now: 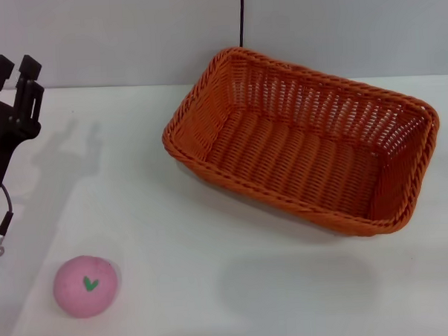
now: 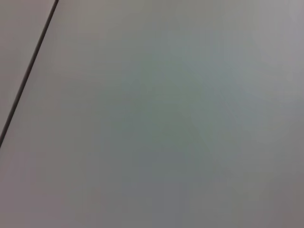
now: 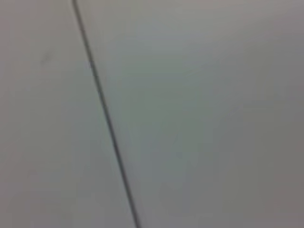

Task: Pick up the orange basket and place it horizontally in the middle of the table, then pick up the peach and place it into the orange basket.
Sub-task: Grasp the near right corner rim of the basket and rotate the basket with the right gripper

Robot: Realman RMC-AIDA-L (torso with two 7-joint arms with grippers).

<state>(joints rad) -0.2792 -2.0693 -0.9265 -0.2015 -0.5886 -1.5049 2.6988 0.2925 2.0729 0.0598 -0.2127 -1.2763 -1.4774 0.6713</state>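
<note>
In the head view the orange basket (image 1: 304,138) sits upright and empty on the table (image 1: 214,287) toward two o'clock, its long axis skewed rather than level across the view. The peach (image 1: 85,286) lies at about eight o'clock, well apart from the basket. The left gripper (image 1: 13,73) hangs at ten o'clock, fingers pointing up with a slight gap between them, holding nothing. The right gripper is out of sight. The basket likely needs squaring first: grasp the braided rim on a long side, lift only enough to clear, turn it level. The left wrist view shows only a blank grey surface with a dark seam; the right wrist view shows the same, nothing of the task.
</note>
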